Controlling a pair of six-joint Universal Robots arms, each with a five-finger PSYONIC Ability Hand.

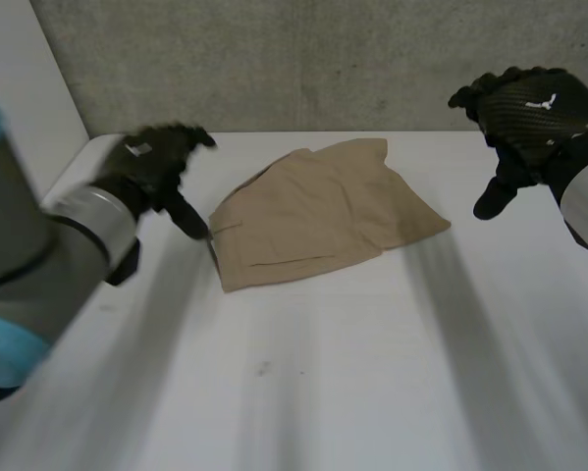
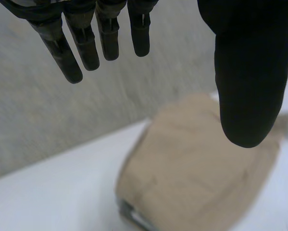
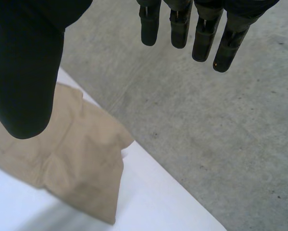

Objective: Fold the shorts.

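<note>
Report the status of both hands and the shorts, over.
Left black hand open, beside tan cloth shorts. Right black hand open, apart from them. Shorts lie on white table, ungrasped. Nothing blocking.

Bare table [image 1: 323,373] in front of and beside shorts [image 1: 318,211], grey wall [image 1: 323,59] close behind

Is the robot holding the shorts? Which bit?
Nothing is held. The left hand and right hand are both open, and the tan cloth shorts lie loose on the white table.
</note>
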